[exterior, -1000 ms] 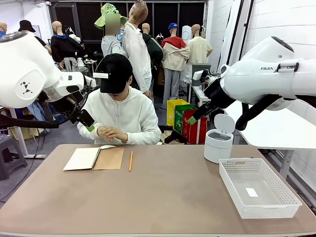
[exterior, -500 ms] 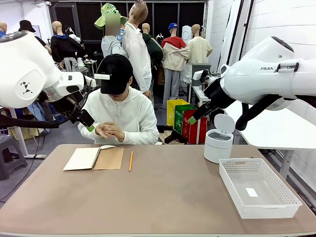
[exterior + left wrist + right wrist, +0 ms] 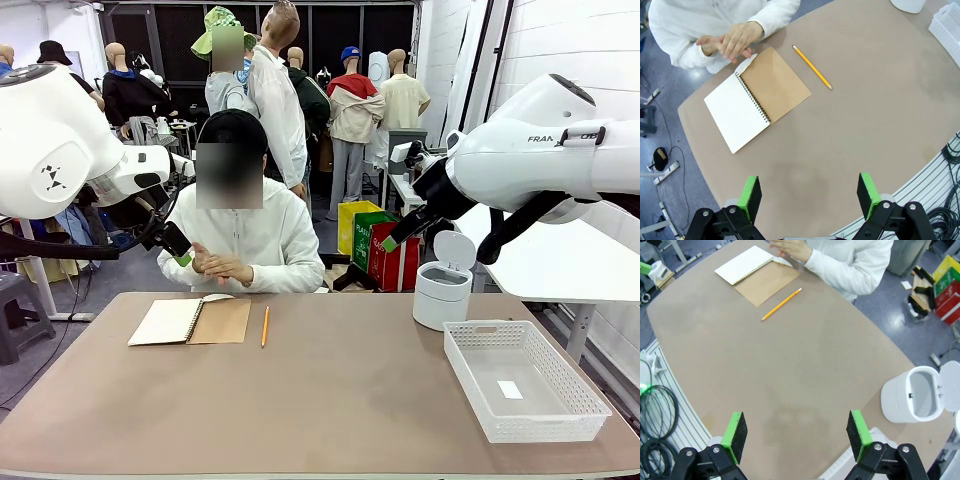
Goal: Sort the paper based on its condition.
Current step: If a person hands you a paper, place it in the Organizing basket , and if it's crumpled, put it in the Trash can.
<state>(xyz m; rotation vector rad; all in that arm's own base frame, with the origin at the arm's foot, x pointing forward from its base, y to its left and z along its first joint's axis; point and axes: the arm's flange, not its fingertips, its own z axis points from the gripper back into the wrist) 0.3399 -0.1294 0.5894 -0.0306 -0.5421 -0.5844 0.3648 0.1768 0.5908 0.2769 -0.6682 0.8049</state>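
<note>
A spiral notebook lies open at the table's far left, white page up and brown cover folded out, also seen in the left wrist view and the right wrist view. A small white edge of paper curls up at its far edge, under the person's joined hands; whether it is loose I cannot tell. My left gripper hangs open high above the table's left half. My right gripper is open too, high over the right half, holding nothing.
A yellow pencil lies right of the notebook. A white lidded bin stands open at the far right. In front of it sits a white basket with a small white slip inside. The person sits at the far side.
The person's hands have shifted slightly against each other above the notebook. Both arms have stayed where they were.
</note>
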